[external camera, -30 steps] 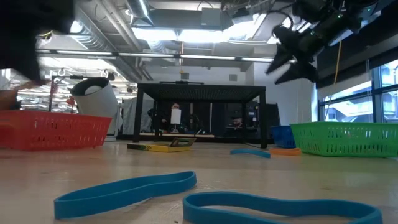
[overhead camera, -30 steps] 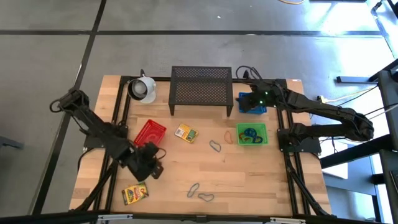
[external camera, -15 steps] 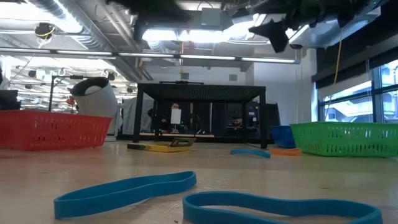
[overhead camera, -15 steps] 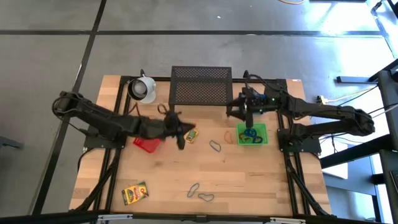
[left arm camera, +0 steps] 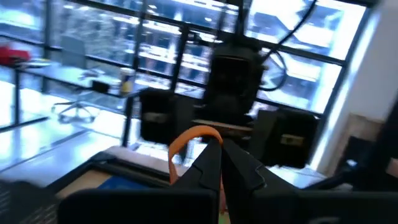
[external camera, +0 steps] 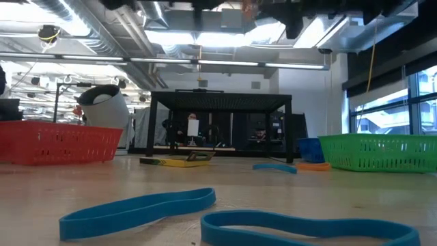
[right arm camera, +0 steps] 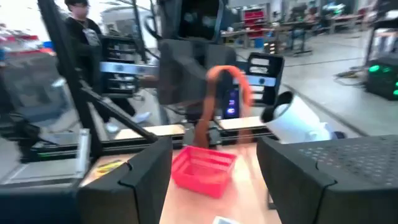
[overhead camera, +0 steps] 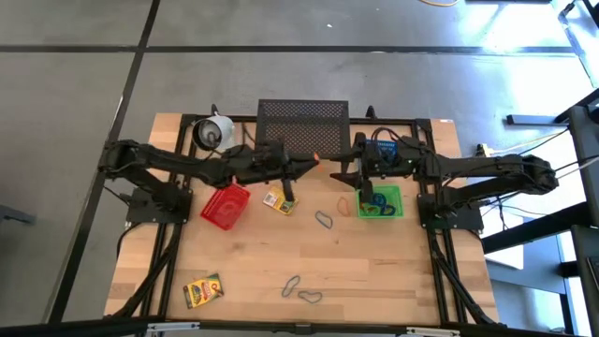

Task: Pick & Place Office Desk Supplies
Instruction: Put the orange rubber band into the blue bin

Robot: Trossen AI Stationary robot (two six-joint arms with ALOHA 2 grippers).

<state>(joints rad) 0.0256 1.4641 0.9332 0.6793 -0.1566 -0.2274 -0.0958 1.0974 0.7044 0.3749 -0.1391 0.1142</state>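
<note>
My left gripper (overhead camera: 311, 161) is raised over the table's middle, just in front of the black mesh shelf (overhead camera: 302, 126), and is shut on a thin orange loop (overhead camera: 317, 156). My right gripper (overhead camera: 343, 173) is open and faces it from the right, a short way off. In the right wrist view its two fingers (right arm camera: 146, 171) stand apart, with the orange loop (right arm camera: 227, 79) ahead of them and untouched. A yellow-green box (overhead camera: 280, 199) lies below the left gripper, and another (overhead camera: 203, 290) lies at the near left. Several loops (overhead camera: 324, 220) lie on the table. My left gripper pinches the orange loop between its two shut fingertips (left arm camera: 219, 154). The fingers lie about level and point toward the table's right. The loop's free part (left arm camera: 186, 138) arches out past the tips. It is lifted clear of the table.
A red basket (overhead camera: 225, 204) stands at the left and a green basket (overhead camera: 391, 208) with blue loops at the right. A blue basket (overhead camera: 386, 148) shows behind my right arm. A white mug (overhead camera: 213, 133) stands far left. Blue loops (external camera: 136, 208) lie near the front edge.
My left gripper has risen from the near left of the table and swung toward the far right, up to the shelf's front. My right gripper has gone from over the blue basket toward the table's left, and now faces the left gripper.
</note>
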